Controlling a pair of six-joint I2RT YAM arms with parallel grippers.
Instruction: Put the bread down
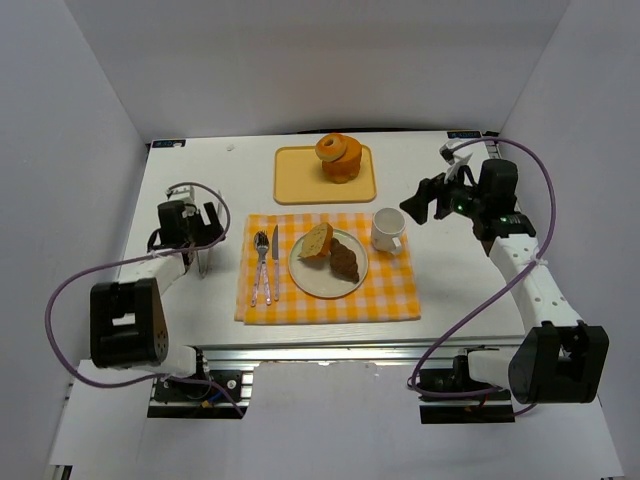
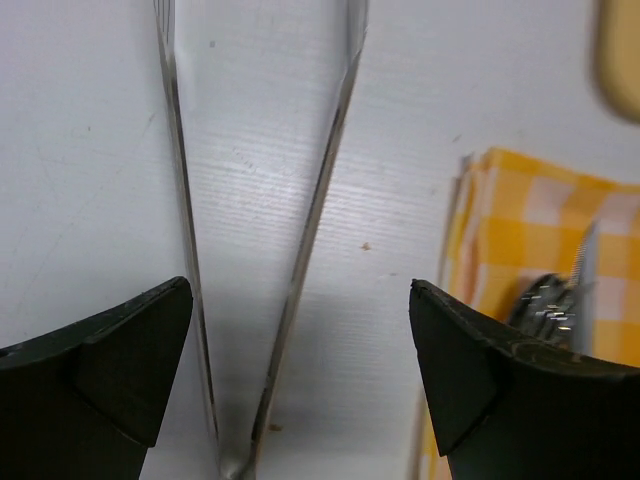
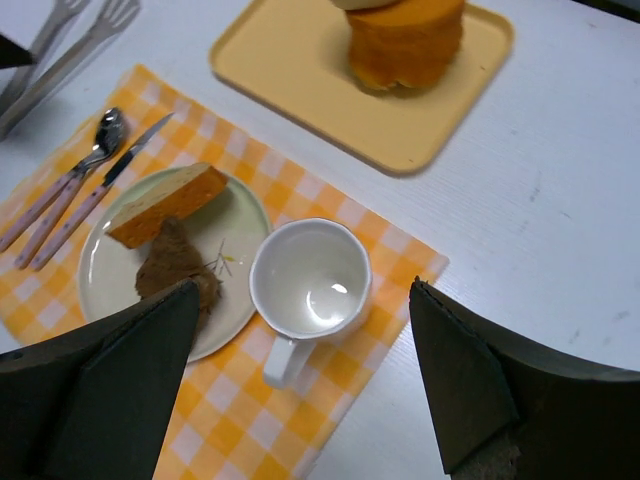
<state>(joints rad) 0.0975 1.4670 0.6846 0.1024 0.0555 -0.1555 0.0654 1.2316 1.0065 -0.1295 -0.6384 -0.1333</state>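
Observation:
A light bread slice (image 1: 316, 241) and a dark bread piece (image 1: 345, 260) lie on a pale plate (image 1: 310, 278) on the checked placemat (image 1: 380, 295). In the right wrist view the slice (image 3: 170, 203) and the dark piece (image 3: 175, 265) show on the plate (image 3: 105, 280). A stack of orange bread (image 1: 338, 157) stands on the yellow tray (image 1: 295, 180). My left gripper (image 1: 200, 230) is open and empty, low over metal tongs (image 2: 320, 200) on the table. My right gripper (image 1: 425, 200) is open and empty, above the white cup (image 3: 310, 278).
The cup (image 1: 387, 229) stands right of the plate. A spoon and knife (image 1: 265, 265) lie left of the plate on the placemat. The tray (image 3: 300, 70) sits at the back centre. White walls enclose the table on three sides.

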